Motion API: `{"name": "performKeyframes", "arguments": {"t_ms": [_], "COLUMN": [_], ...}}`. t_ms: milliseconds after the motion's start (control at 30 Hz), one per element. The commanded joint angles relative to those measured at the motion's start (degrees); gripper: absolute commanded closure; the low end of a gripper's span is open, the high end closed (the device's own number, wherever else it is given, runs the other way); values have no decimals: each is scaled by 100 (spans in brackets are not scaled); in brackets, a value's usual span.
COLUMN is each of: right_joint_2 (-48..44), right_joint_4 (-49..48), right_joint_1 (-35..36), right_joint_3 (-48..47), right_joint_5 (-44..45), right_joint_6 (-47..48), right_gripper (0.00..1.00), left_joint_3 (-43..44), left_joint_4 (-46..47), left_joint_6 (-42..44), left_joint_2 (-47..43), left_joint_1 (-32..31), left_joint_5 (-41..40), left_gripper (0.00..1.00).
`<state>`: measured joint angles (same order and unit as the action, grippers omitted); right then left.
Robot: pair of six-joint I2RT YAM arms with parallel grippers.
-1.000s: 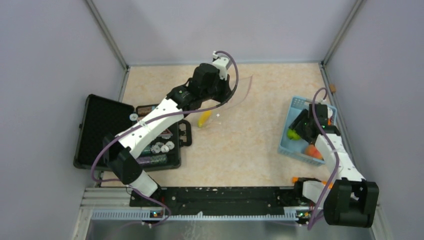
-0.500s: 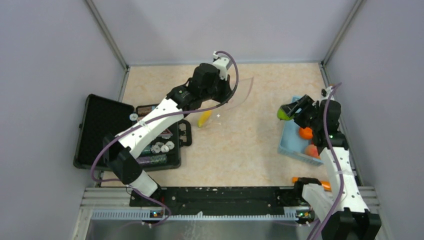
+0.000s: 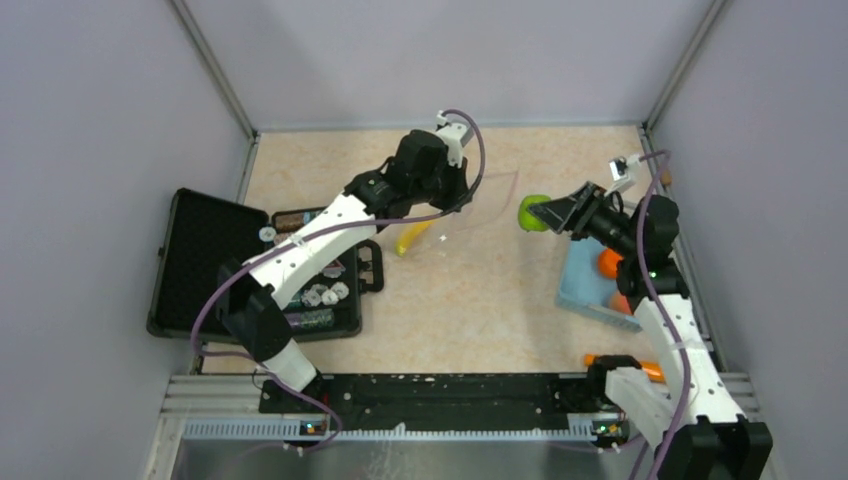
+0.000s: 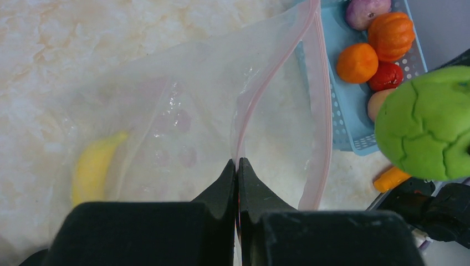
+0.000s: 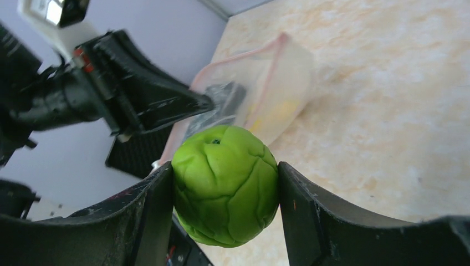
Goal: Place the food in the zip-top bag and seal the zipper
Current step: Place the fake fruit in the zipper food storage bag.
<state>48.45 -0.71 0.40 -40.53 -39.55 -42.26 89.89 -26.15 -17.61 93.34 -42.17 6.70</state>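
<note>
- The green bell pepper is pinched between the two fingers of the right gripper (image 3: 548, 212) and held up in the air over the far-right part of the table (image 3: 480, 300), with its stem end pointed at the bag.
- A second ago that gripper was down in the light-blue basket (image 3: 575, 290) at the table's right edge. Since then the pepper has been lifted out and swung left, so the pick looks done and the carry is well underway.
- The zip-top bag (image 4: 183, 116) is held up off the table near the middle of the far edge. One side of its mouth is clamped in the fully closed left gripper (image 4: 237, 172).
- The bag has been nudged a bit to the right over the last second, toward the incoming pepper.
- The pinkish zipper (image 4: 318, 111) is spread into an open loop, so nothing is sealed yet. No slider can be made out.
- One banana (image 4: 94, 166) is already inside, low in the bag.
- An orange (image 4: 357, 62) and a few other pieces are left in the basket, so plenty of trips are probably still needed before sealing.
- The pepper is close to the mouth but not in it. The gap looks fairly narrow for something that round, so a snag on the rim could easily happen.
- The black case (image 3: 200, 260) at the left edge isn't involved.
</note>
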Motion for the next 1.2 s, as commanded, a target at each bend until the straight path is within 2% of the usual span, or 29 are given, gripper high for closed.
{"name": "performKeyframes", "arguments": {"t_ms": [0,233,433,733,933,1167], "right_joint_2": [86,394,815,1138,1405,1509], "right_joint_4": [-815,-1003,-467,-520,-664,-147], "right_joint_1": [512,938,1671,1829,1937,2021], "right_joint_3": [-165,-396,-789,-905,-724,-892], "right_joint_5": [-315,205,1052,1731,1637,2073], "right_joint_6": [8,76,765,904,836,1201], "right_gripper": [59,59,59,59,59,58], "left_joint_3": [218,301,310,322,355,307], "left_joint_4": [49,-54,-74,-91,-41,6], "left_joint_6": [79,182,294,420,381,387], "left_joint_2": [-11,61,38,3,-44,-114], "left_joint_1": [-44,-119,-201,-304,-347,-361], "left_joint_5": [206,367,215,13,119,-298], "left_gripper": [100,100,100,100,100,100]}}
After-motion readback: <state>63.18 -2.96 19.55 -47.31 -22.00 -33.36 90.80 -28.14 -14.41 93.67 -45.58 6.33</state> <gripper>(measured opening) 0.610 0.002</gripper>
